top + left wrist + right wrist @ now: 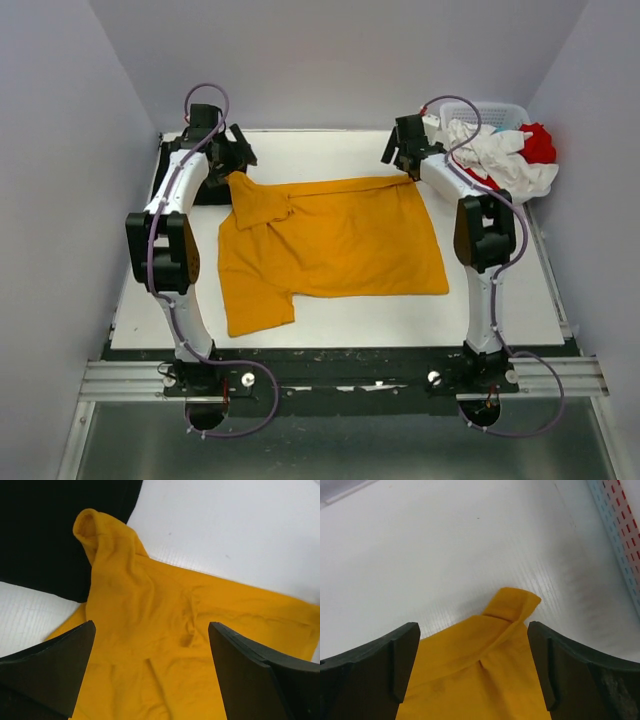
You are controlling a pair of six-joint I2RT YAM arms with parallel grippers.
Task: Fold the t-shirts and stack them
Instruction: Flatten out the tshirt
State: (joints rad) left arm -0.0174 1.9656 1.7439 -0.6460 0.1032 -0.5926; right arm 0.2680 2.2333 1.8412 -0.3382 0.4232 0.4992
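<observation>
The mustard t-shirt lies spread at bench centre, left fingers at its 11 o'clock corner and right fingers at 1 o'clock both wide, gripping nothing; only the right wrist view shows that corner folded over.

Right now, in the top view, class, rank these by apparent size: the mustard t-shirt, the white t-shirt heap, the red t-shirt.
1. mustard t-shirt, spread flat, largest by far.
2. white t-shirt heap, spilling over the basket.
3. red t-shirt: only a patch shows, the rest is hidden.
</observation>
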